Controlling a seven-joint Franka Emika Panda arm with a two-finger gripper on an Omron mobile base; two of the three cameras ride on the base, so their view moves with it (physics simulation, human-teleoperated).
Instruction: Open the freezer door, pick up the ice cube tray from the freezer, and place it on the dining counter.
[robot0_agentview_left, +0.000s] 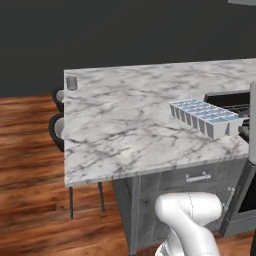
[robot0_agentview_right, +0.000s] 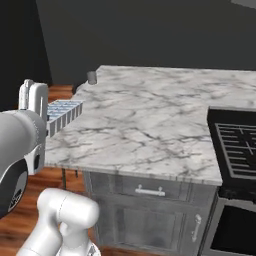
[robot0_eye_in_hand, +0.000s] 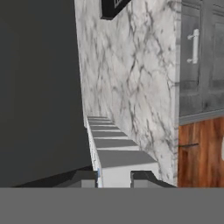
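gripper (robot0_eye_in_hand: 113, 177) is pinched on the near end of the ice cube tray (robot0_agentview_left: 205, 117), carrying it level above the dining counter (robot0_agentview_left: 125, 130). looks like the placing step; next it probably needs lowering onto the marble, then letting go.

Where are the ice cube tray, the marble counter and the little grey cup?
ice cube tray (robot0_agentview_left: 206, 117), left base view, middle cells.
dining counter (robot0_agentview_left: 125, 130), left base view, bare marble top.
grey cup (robot0_agentview_left: 72, 83), left base view, its side.

white arm bent at elbow, wrist rolled sideways, claw (robot0_eye_in_hand: 114, 177) clamped on ice cube tray (robot0_agentview_left: 206, 117)
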